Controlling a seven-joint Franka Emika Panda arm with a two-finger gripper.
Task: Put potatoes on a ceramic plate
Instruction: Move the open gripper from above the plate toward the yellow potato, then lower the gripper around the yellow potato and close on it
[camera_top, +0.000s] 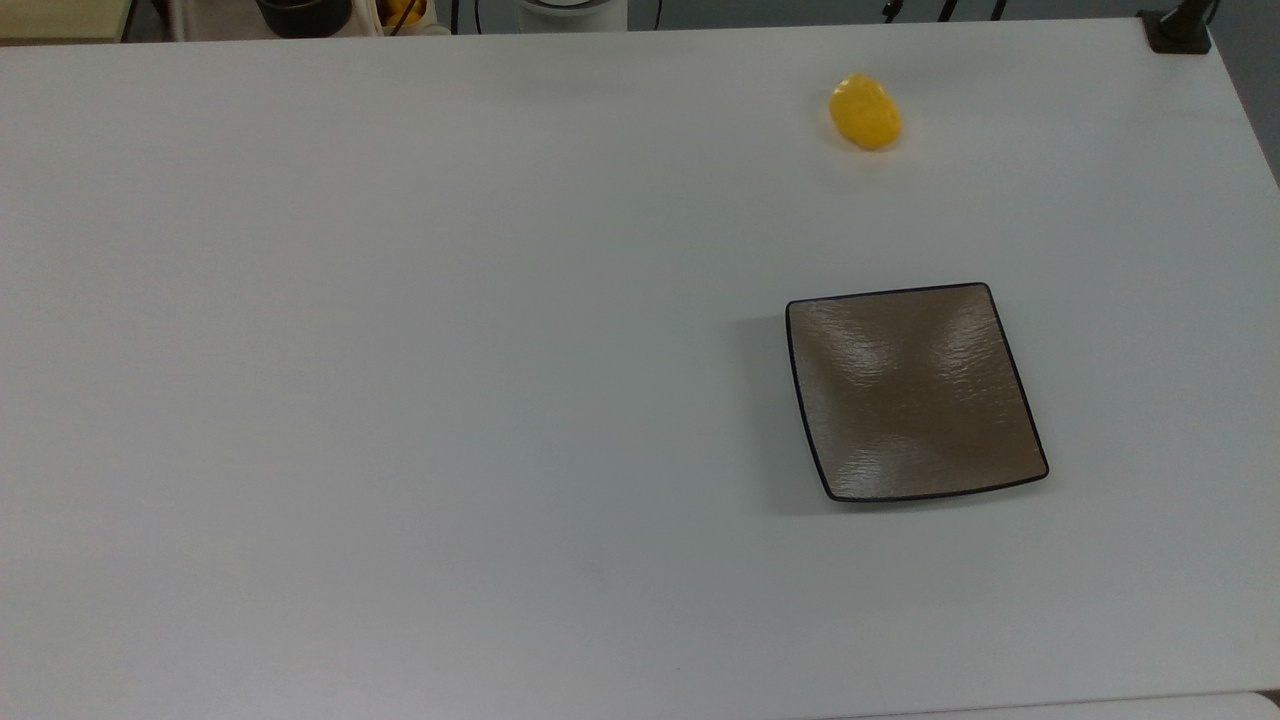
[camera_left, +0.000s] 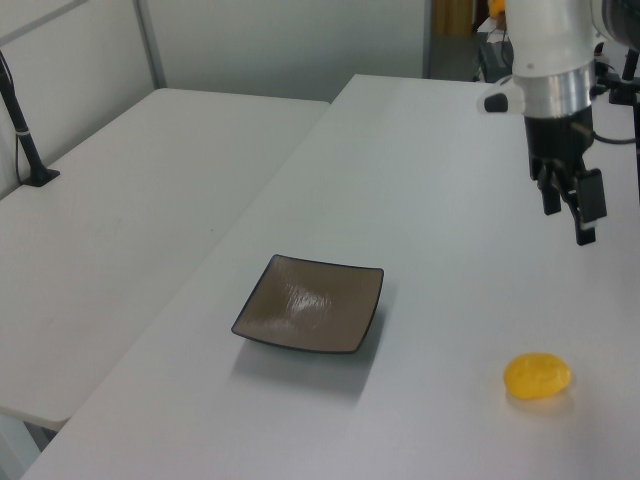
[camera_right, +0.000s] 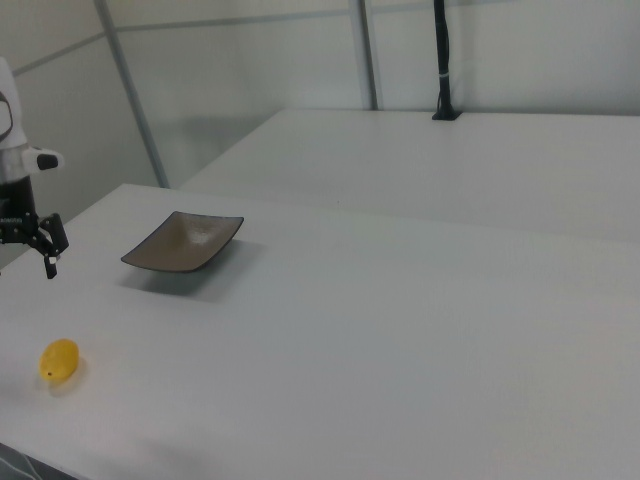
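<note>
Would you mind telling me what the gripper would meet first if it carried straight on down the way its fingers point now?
Most likely bare table. In the left view the gripper hangs pointing down, above and behind the potato, not plainly over it. The plate lies well off toward the left view's left. Depth is uncertain.

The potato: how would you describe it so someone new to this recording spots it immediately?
Start from the white table and find the square brown-grey plate with its thin black rim. The potato lies on the bare tabletop apart from the plate, toward the top view's upper edge. It is a small, smooth, bright yellow oval.
</note>
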